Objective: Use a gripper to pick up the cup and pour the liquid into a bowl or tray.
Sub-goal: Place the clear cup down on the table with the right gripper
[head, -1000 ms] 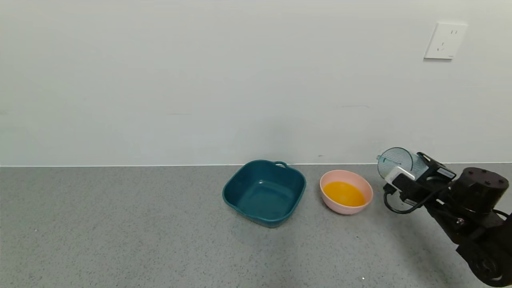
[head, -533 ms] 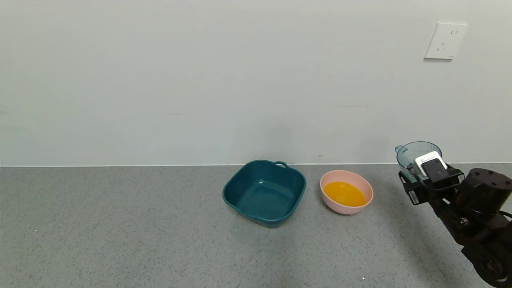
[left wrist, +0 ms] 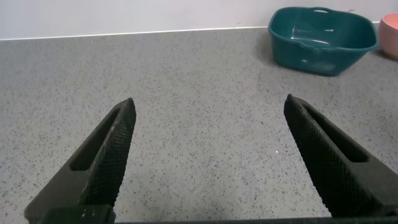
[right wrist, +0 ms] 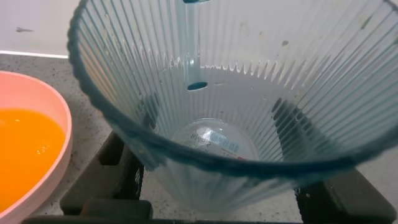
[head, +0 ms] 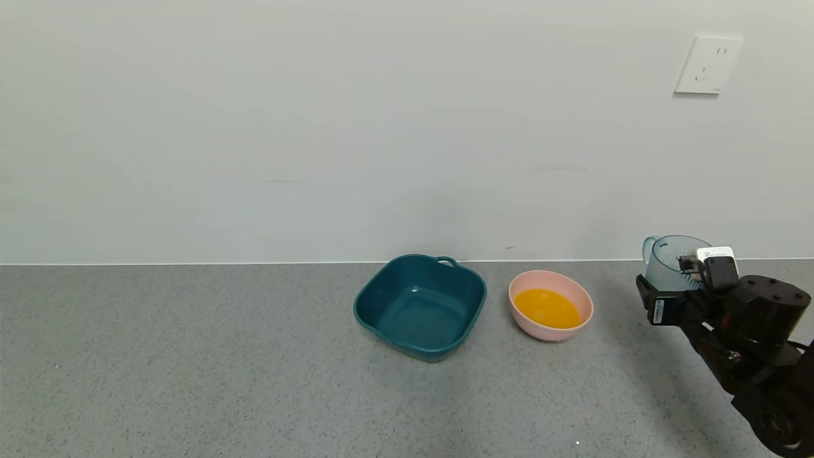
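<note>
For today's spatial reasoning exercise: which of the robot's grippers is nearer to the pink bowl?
Right. The right gripper, shut on the cup, is just beside the pink bowl. The left gripper, open, hovers over bare counter to the left of the teal basin.

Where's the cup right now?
In the head view the cup is upright at the far right, held by the right gripper, to the right of the pink bowl and near the wall.
</note>
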You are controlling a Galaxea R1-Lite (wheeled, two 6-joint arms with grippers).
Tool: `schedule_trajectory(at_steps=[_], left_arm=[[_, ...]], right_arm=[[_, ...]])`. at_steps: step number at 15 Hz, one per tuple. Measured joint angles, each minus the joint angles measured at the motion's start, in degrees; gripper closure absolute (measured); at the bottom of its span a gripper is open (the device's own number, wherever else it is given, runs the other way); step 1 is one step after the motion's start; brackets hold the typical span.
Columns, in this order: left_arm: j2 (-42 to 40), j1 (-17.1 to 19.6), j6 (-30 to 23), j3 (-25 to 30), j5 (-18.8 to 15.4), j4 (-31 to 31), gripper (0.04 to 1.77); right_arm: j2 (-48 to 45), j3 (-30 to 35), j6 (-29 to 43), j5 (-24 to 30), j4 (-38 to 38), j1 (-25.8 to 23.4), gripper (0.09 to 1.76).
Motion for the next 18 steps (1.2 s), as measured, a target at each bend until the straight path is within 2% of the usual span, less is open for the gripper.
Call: schedule_trajectory(at_steps=[10,18], left_arm=[[0.0,0.0,0.0,0.0,0.0,0.0,0.09],[0.0,0.0,0.0,0.0,0.0,0.0,0.09]], right_arm=[[8.9,-6.9,7.0,0.3,-0.1,-1.3,0.51],[15.8,-14.9,8.7,0.6,0.4,-3.9,0.51]])
